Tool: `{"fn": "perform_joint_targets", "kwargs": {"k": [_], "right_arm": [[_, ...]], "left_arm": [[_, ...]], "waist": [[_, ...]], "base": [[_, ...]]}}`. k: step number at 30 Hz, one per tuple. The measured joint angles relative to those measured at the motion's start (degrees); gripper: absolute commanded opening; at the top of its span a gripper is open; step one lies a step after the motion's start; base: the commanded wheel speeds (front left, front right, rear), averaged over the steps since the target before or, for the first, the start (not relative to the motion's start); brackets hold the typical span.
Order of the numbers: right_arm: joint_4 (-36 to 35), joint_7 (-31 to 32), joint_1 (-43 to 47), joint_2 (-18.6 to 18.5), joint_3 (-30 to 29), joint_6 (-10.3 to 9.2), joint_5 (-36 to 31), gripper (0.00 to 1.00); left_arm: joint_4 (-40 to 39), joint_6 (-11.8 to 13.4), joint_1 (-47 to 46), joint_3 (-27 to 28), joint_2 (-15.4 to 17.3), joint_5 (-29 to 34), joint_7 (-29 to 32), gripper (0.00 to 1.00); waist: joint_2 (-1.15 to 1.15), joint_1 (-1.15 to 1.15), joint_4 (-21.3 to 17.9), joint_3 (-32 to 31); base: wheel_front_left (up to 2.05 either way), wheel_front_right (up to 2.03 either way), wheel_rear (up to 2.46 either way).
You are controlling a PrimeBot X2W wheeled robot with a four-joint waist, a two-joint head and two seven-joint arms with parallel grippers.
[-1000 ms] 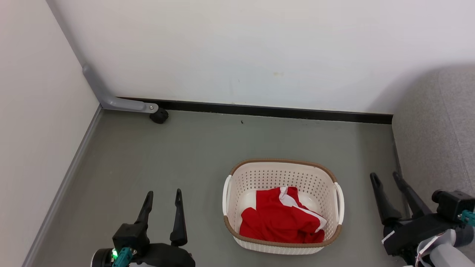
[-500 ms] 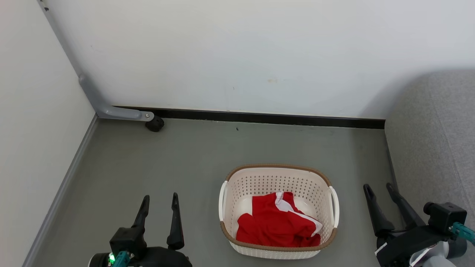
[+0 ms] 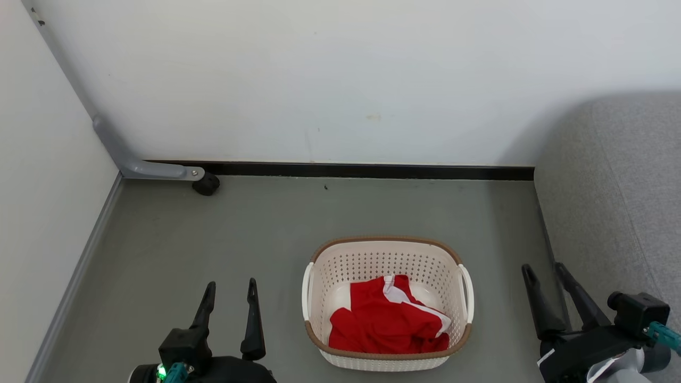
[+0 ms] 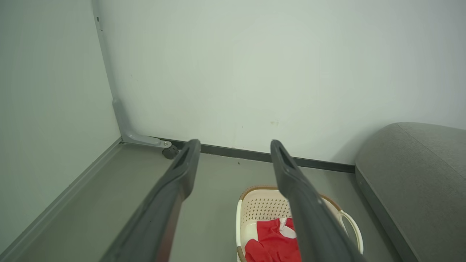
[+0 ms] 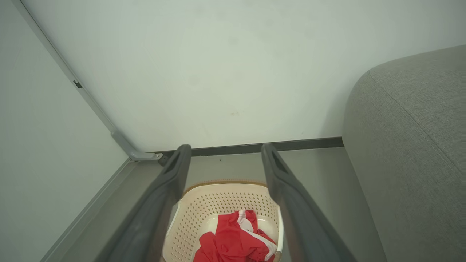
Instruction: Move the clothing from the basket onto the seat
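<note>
The red clothing (image 3: 385,322) with white stripe trim lies crumpled in the cream perforated basket (image 3: 385,252), which stands on the grey floor. The grey seat (image 3: 612,175) rises at the right. My left gripper (image 3: 230,287) is open, left of the basket and apart from it. My right gripper (image 3: 544,270) is open between the basket and the seat, holding nothing. In the left wrist view the clothing (image 4: 269,242) and the basket (image 4: 260,207) sit low, right of centre, with the seat (image 4: 415,174) beyond. The right wrist view looks down on the clothing (image 5: 233,240), the basket (image 5: 225,198) and the seat (image 5: 411,138).
A white wall (image 3: 319,80) with a black baseboard (image 3: 372,171) closes the back. A second pale wall (image 3: 42,202) stands at the left. In the corner, a grey metal bracket (image 3: 143,169) ends in a small black wheel (image 3: 206,184).
The head camera has turned rightward, so the whole scene has shifted left and more of the seat shows. Both grippers have stayed open; the clothing lies unmoved in the basket.
</note>
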Motion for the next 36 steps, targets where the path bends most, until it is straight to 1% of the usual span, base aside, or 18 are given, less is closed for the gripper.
{"fn": "perform_joint_targets", "kwargs": {"k": [4,6,11,19,26,28,32,36], "right_arm": [[0.0,0.0,0.5,-0.1,-1.5,0.02,-0.5,1.00],[0.0,0.0,0.8,-0.1,-1.7,0.44,-0.6,1.00],[-0.5,0.0,0.8,0.2,-2.0,0.52,-1.8,1.00],[-2.2,0.0,0.8,0.1,-3.0,1.20,-2.9,1.00],[-4.1,0.0,0.6,-0.9,-3.9,1.54,-4.5,1.00],[-4.7,0.0,0.1,-1.7,-4.5,1.77,-4.5,1.00],[-5.2,0.0,-0.9,-2.4,-5.2,2.00,-4.5,1.00],[-5.6,0.0,-1.9,-4.0,-5.9,2.23,-4.9,1.00]], "left_arm": [[0.0,0.0,0.0,-0.6,0.0,0.0,0.0,1.00],[0.0,0.0,0.0,-0.6,0.0,0.0,0.0,1.00],[-0.2,0.0,0.0,-0.5,0.0,0.0,0.0,1.00],[-1.2,0.0,0.0,-1.6,0.0,0.0,0.0,1.00],[-2.2,0.0,-1.1,-4.5,0.0,0.2,0.0,1.00],[-2.5,0.0,-3.3,-6.3,0.0,0.2,0.0,1.00],[-2.5,0.0,-5.3,-8.2,0.0,-0.1,0.0,1.00],[-2.1,0.0,-7.9,-10.4,0.0,-0.9,0.0,1.00]], "waist": [[0.00,0.00,-0.4,0.1],[0.00,0.00,-0.6,0.2],[0.00,0.00,-1.2,0.4],[0.00,0.00,-2.3,2.4],[0.00,0.00,-3.1,5.4],[0.00,0.01,-3.5,7.3],[0.00,0.00,-3.9,9.5],[0.01,0.01,-4.5,12.5]], "base": [[0.00,0.00,0.00],[0.00,0.00,0.00],[0.00,0.00,0.00],[0.00,0.00,0.00],[0.00,0.00,0.00],[0.00,0.00,0.00],[0.00,0.00,0.00],[0.00,0.00,0.00]]}}
